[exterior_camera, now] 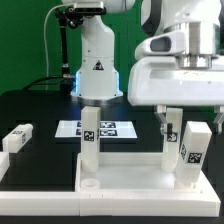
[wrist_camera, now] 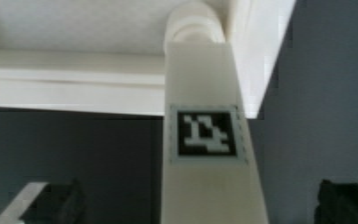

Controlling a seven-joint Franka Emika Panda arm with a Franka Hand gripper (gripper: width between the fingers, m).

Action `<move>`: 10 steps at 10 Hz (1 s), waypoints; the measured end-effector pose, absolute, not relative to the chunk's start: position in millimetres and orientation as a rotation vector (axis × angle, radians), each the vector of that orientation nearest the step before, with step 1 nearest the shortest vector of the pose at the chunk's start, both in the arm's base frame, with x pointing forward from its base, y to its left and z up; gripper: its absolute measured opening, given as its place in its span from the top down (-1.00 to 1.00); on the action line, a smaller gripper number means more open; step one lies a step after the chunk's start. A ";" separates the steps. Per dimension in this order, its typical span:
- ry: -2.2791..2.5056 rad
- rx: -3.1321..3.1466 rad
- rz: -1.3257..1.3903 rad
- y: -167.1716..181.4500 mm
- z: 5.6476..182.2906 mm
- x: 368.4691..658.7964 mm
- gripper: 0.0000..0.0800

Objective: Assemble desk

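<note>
On the leg (wrist_camera: 211, 190), a square tag (wrist_camera: 206, 133)

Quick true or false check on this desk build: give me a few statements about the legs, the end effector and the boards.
1. A loose leg lies on the black table at the exterior view's left. True.
2. The end effector is clamped on a leg. False: its jaws stand open, clear of the tagged leg between them.
3. No leg stands on the desk top. False: a left leg and a right leg stand upright on it.
4. The marker board lies beyond the desk top. True.
</note>
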State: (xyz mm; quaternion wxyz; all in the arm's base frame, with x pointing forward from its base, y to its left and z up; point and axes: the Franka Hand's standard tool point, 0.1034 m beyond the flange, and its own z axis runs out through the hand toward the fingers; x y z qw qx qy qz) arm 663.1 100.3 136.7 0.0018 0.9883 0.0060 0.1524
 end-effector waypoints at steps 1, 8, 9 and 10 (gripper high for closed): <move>0.013 3.101 0.492 99.2 143.7 668.5 -0.62; -0.045 3.104 -0.044 68.4 131.9 688.0 -0.62; -0.075 3.105 -0.032 71.7 130.1 688.9 -0.62; -0.087 3.111 -0.010 80.4 125.9 690.3 -0.62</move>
